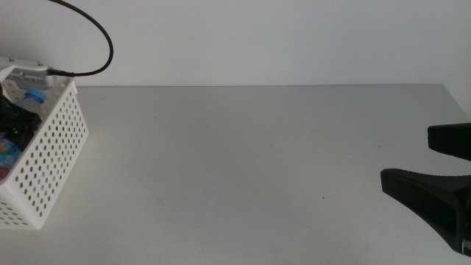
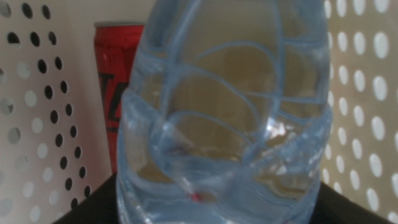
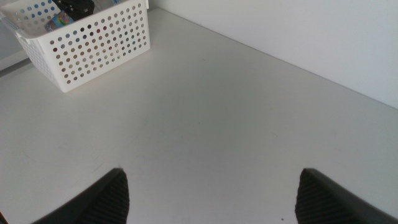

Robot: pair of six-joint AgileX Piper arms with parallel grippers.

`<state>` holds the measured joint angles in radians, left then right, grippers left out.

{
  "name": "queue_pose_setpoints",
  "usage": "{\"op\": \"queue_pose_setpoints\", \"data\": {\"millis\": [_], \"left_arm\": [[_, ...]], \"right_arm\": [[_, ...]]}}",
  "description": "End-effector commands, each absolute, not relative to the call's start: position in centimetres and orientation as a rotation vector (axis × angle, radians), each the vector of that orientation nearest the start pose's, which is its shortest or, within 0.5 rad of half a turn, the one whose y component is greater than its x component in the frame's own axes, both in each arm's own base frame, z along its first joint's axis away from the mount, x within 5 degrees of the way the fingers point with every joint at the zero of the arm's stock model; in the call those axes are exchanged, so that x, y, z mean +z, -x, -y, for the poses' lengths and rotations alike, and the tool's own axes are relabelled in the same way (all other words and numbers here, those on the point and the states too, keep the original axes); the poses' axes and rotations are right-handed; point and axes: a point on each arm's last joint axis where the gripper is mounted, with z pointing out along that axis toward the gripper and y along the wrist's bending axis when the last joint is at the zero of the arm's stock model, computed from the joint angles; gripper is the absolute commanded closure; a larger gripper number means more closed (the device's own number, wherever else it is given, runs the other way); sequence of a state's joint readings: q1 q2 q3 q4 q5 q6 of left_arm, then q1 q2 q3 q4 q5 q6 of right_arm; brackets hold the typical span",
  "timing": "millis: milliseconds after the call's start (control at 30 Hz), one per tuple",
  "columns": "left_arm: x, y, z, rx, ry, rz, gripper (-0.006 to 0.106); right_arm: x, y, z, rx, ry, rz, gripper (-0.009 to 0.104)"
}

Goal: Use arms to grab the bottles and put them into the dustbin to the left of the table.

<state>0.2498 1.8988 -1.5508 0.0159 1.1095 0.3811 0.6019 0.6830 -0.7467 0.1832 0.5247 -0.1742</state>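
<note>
The clear water bottle (image 2: 230, 112) fills the left wrist view, standing between my left gripper's (image 2: 217, 208) dark jaws, which press its sides. Behind it stands a slim red can (image 2: 115, 81), both inside the white perforated dustbin (image 2: 367, 93). In the middle view the dustbin (image 1: 51, 154) sits at the table's far left, with the left arm's (image 1: 18, 121) dark body reaching down into it. My right gripper (image 1: 423, 162) waits open and empty at the right edge, high over the table (image 1: 243, 162). The right wrist view shows its jaws (image 3: 211, 193) wide apart and the dustbin (image 3: 93, 50) far off.
A thick black cable (image 1: 96, 37) loops above the dustbin to the left arm's white bracket (image 1: 26, 72). A white wall stands behind the table's far edge. The grey tabletop stretches between the dustbin and the right gripper.
</note>
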Motion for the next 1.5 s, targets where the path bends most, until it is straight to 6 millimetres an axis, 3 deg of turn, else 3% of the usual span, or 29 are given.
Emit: {"op": "queue_pose_setpoints", "data": {"millis": [0, 133, 300, 467, 567, 633, 933, 1233, 1333, 1467], "left_arm": [[27.3, -38.1, -9.9, 0.151, -0.185, -2.853, 0.083], [27.0, -38.2, -9.9, 0.146, -0.175, -2.863, 0.053], [27.3, -38.0, -9.9, 0.151, -0.181, -2.888, 0.007], [29.4, -37.4, -9.8, 0.124, -0.094, -2.931, 0.007], [32.3, -36.1, -9.2, 0.114, -0.055, -2.852, 0.007], [34.9, -34.4, -8.4, 0.077, -0.044, -2.781, 0.007], [40.6, -26.1, -5.1, -0.009, -0.061, -2.489, 0.007], [44.6, -17.6, -1.7, -0.015, -0.148, -2.046, 0.007], [45.0, -16.4, -0.8, -0.004, -0.172, -1.929, 0.007], [45.0, -16.3, 0.6, -0.024, -0.266, -1.897, 0.007]], "right_arm": [[37.2, -10.8, -8.3, 0.484, 0.621, -1.766, 0.023], [37.2, -10.8, -8.3, 0.484, 0.621, -1.766, 0.023], [37.2, -10.8, -8.3, 0.484, 0.621, -1.766, 0.023], [37.2, -10.8, -8.3, 0.484, 0.621, -1.766, 0.023], [37.2, -10.8, -8.3, 0.484, 0.621, -1.766, 0.023], [37.2, -10.8, -8.3, 0.484, 0.621, -1.766, 0.023], [37.2, -10.8, -8.3, 0.484, 0.621, -1.766, 0.023], [37.2, -10.8, -8.3, 0.484, 0.621, -1.766, 0.023], [37.2, -10.8, -8.3, 0.484, 0.621, -1.766, 0.023], [37.2, -10.8, -8.3, 0.484, 0.621, -1.766, 0.023]]}}
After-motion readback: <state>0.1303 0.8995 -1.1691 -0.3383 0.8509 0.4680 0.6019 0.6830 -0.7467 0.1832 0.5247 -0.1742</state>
